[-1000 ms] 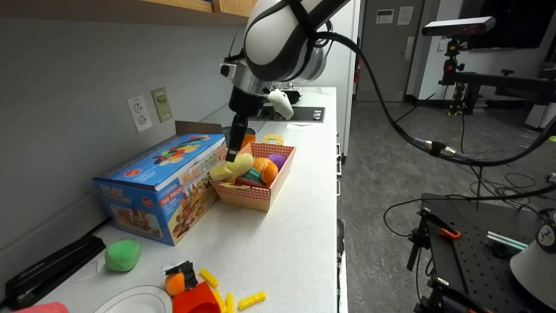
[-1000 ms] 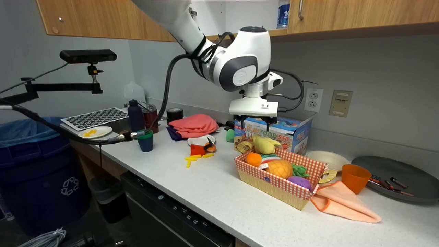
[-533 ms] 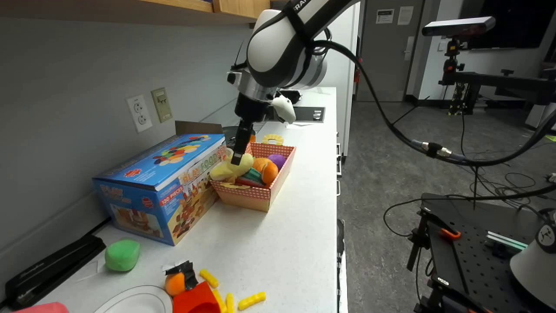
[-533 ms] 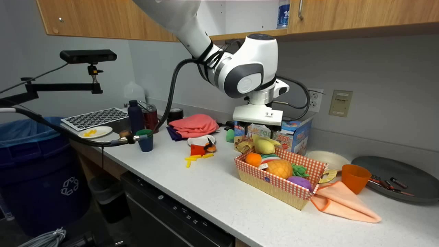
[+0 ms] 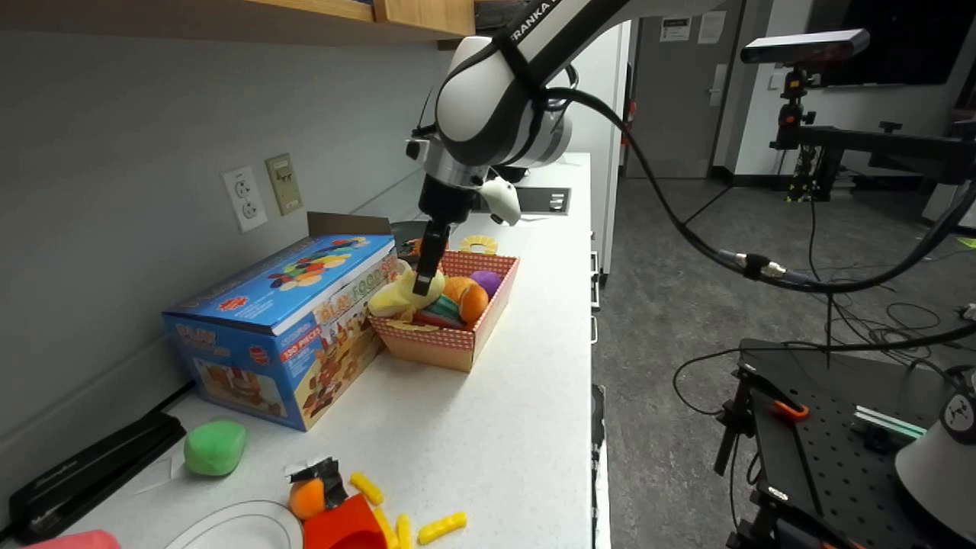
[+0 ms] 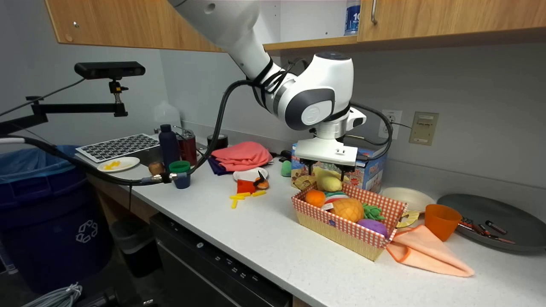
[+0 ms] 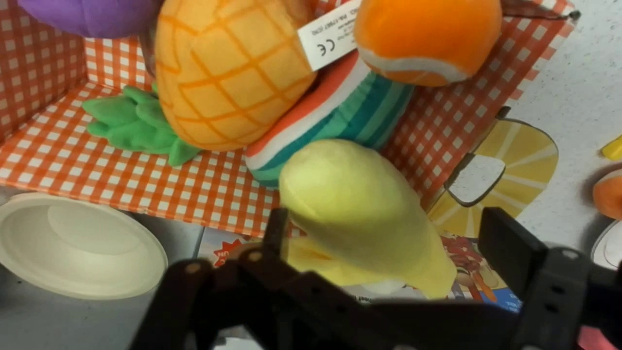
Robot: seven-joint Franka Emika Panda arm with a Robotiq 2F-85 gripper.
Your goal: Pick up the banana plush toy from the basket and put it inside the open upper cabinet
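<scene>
The banana plush toy (image 7: 359,209) slumps on a corner of the basket (image 6: 337,234), seemingly over its rim. The gripper (image 7: 386,218) straddles the toy, spread wide, nothing clasped yet. I'd worry that closing could snag the rim and drag the basket, or a shallow pinch drop the toy short of the upper cabinet (image 6: 313,21) above.

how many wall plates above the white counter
2, side by side on the grey wall: a white rectangular outlet plate and a beige rectangular one. The white arm may hide more.
</scene>
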